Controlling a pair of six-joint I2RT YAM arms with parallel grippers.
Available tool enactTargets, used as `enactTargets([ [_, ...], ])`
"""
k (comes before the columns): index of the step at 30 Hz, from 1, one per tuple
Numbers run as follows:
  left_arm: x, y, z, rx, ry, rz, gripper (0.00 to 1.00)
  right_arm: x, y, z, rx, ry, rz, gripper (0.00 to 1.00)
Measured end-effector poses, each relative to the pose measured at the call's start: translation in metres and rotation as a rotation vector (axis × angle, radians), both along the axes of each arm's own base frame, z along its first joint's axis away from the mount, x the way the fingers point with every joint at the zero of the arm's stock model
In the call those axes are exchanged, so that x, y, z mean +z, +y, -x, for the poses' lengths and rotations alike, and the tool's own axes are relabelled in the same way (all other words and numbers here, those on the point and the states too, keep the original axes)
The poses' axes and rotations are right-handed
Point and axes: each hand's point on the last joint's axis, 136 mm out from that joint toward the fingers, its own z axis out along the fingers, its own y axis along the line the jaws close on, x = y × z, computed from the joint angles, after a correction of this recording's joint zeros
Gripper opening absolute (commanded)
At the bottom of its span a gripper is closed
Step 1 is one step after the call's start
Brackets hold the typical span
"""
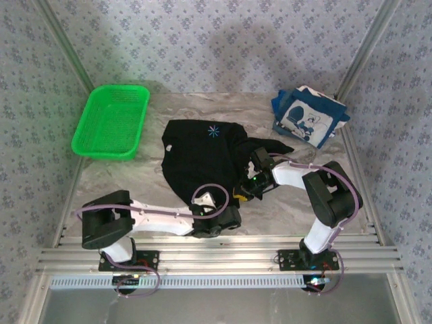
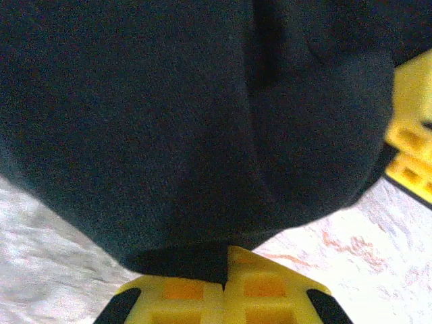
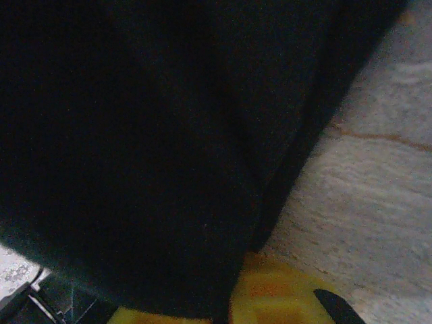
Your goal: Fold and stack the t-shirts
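Left gripper (image 2: 225,273): clamps the near edge of the black t-shirt (image 1: 199,152), yellow jaws pressed together over a fold of cloth. Right gripper (image 3: 229,304): sits at that shirt's near right edge and apparently pinches it too, though dark fabric covers most of the jaws. Black t-shirt: lies spread across the middle of the table (image 1: 135,182), small white mark (image 1: 213,131) toward the far side. Navy t-shirt (image 1: 307,116): rests folded at the far right corner, well apart. Green basket (image 1: 111,121): stands at the far left.
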Motion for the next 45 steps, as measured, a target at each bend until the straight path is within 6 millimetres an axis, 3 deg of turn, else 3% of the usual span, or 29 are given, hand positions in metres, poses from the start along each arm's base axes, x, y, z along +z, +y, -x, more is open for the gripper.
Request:
enactTargets([
  [3, 0.023, 0.023, -0.006, 0.023, -0.039, -0.03, 0.0, 0.002, -0.001, 0.001, -0.001, 0.0, 0.001, 0.34],
  [5, 0.057, 0.037, -0.01, 0.039, -0.088, 0.018, 0.0, 0.006, -0.003, 0.004, 0.007, 0.0, 0.001, 0.57],
  [8, 0.111, 0.062, -0.013, 0.06, -0.176, 0.14, 0.0, 0.022, -0.004, 0.01, 0.037, -0.023, -0.012, 0.72],
  [11, 0.147, 0.1, -0.011, 0.072, -0.261, 0.247, 0.0, 0.05, -0.009, 0.018, 0.091, -0.087, -0.03, 0.79],
  [14, 0.17, 0.136, -0.008, 0.072, -0.325, 0.309, 0.0, 0.087, -0.017, 0.02, 0.126, -0.186, -0.051, 0.83],
  [17, 0.189, 0.165, -0.006, 0.077, -0.377, 0.33, 0.0, 0.116, -0.034, 0.016, 0.113, -0.281, -0.055, 0.84],
  [19, 0.193, 0.176, -0.005, 0.074, -0.393, 0.308, 0.0, 0.123, -0.051, 0.01, 0.078, -0.315, -0.038, 0.84],
  [24, 0.182, 0.184, -0.006, 0.063, -0.397, 0.246, 0.0, 0.112, -0.102, -0.014, -0.068, -0.297, 0.042, 0.84],
  [30, 0.173, 0.186, -0.009, 0.049, -0.386, 0.184, 0.0, 0.069, -0.16, -0.038, -0.192, -0.203, 0.198, 0.81],
  [33, 0.18, 0.186, -0.017, 0.039, -0.375, 0.097, 0.0, 0.054, -0.183, -0.053, -0.261, -0.164, 0.238, 0.8],
  [36, 0.199, 0.181, -0.035, 0.042, -0.364, 0.043, 0.0, 0.05, -0.193, -0.076, -0.341, -0.175, 0.23, 0.79],
  [39, 0.219, 0.18, -0.062, 0.065, -0.357, 0.04, 0.0, 0.051, -0.19, -0.106, -0.378, -0.193, 0.213, 0.78],
  [45, 0.243, 0.206, -0.093, 0.111, -0.362, 0.099, 0.0, 0.045, -0.184, -0.165, -0.458, -0.216, 0.15, 0.74],
])
